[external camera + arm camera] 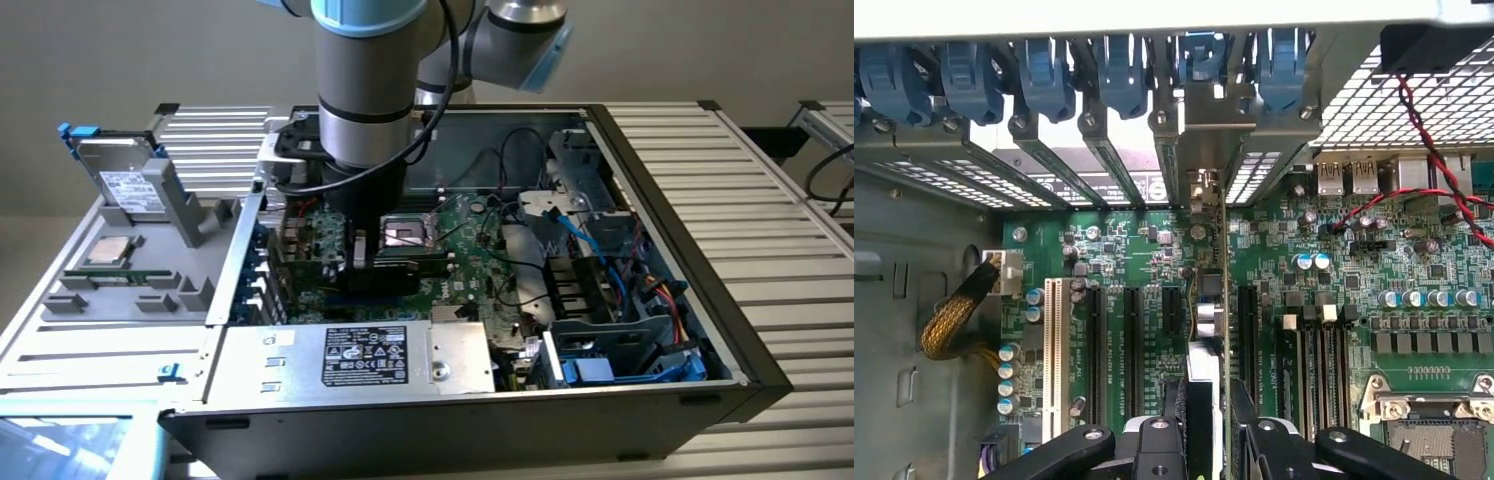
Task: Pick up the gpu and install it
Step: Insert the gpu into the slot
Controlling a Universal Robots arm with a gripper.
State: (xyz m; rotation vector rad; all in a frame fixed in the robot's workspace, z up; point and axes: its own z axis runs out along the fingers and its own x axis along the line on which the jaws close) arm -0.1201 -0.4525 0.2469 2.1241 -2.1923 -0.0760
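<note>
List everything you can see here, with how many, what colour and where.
gpu: one, green with black cooler, upright on edge over the motherboard's slots
motherboard: one, green, inside the case
computer case: one, black, lying open
power supply: one, silver with black label, at the case's near edge
hard drive: one, silver with white label, standing in the grey fixture at the exterior view's left
slot clips: six, blue, in a row along the case wall
arm: one, grey with blue caps, reaching into the case
end effector: one, black, shut on the gpu
</note>
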